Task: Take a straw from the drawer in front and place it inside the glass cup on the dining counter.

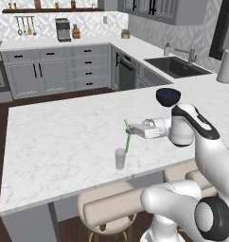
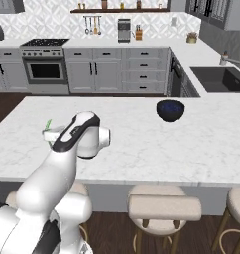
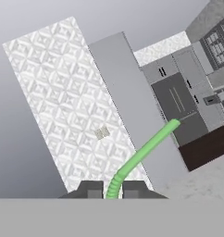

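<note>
From the left base view I see the gripper (image 1: 133, 128) reaching sideways over the dining counter (image 1: 55, 137), its fingers closed on the straw (image 1: 127, 135). The straw hangs steeply from the fingers, its lower end at or just inside the rim of the glass cup (image 1: 120, 158); I cannot tell which. The cup stands upright near the counter's front edge, above a beige stool (image 1: 111, 208). A dark blue bowl (image 1: 168, 96) sits well apart from the cup, toward the sink side.

In the hand view the two finger tips (image 3: 90, 189) pinch the straw (image 3: 146, 150) at its ribbed, bendable section, and the shaft curves away from them.

I judge the straw to be very light, smooth and somewhat flexible, so it may pivot or slip in a narrow pinch. A hold on the stiff shaft beside the ribs would steer it better. The cup looks light enough to tip if the straw pushes its rim sideways.
</note>
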